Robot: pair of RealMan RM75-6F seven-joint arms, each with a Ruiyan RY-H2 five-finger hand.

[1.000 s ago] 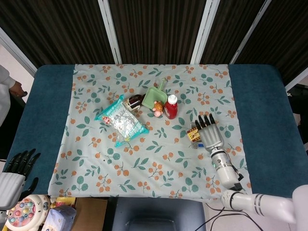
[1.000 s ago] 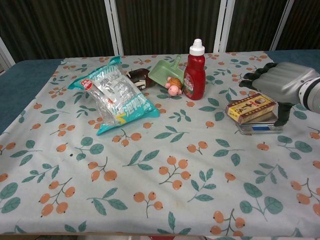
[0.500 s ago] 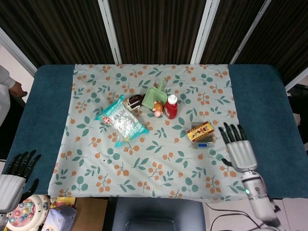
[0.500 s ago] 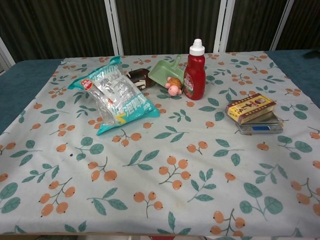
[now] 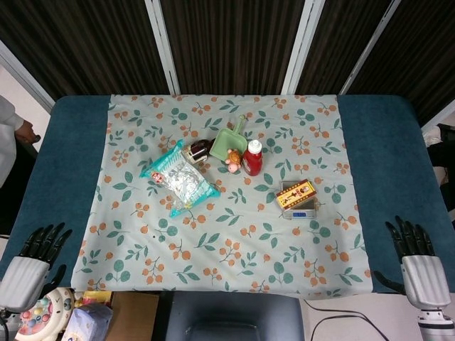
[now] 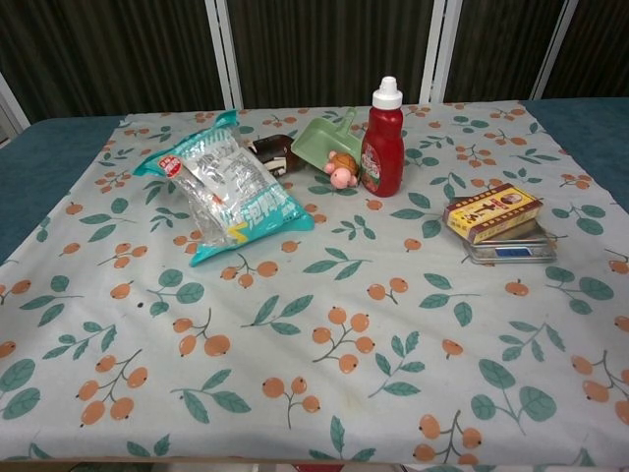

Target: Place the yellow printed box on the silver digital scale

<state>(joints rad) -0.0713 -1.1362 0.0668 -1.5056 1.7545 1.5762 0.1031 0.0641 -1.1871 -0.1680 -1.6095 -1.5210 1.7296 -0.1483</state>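
Observation:
The yellow printed box (image 5: 296,193) (image 6: 492,211) lies flat on top of the silver digital scale (image 5: 301,209) (image 6: 511,248), on the right part of the floral cloth. Nothing touches it. My right hand (image 5: 417,263) hangs off the table's near right corner, fingers spread and holding nothing. Off the near left corner is my left hand (image 5: 30,264), fingers also apart and empty. Neither hand shows in the chest view.
A red sauce bottle (image 5: 252,158) (image 6: 382,140), a green scoop (image 5: 227,143) with a small toy, a dark packet (image 5: 198,150) and a teal snack bag (image 5: 179,178) (image 6: 224,187) lie mid-cloth. A toy and a bag (image 5: 50,320) sit below the near left edge.
My right hand let go of the box on the scale, then drew back toward the near right, off the table's edge. The box stays on the scale. My left hand shifted slightly.

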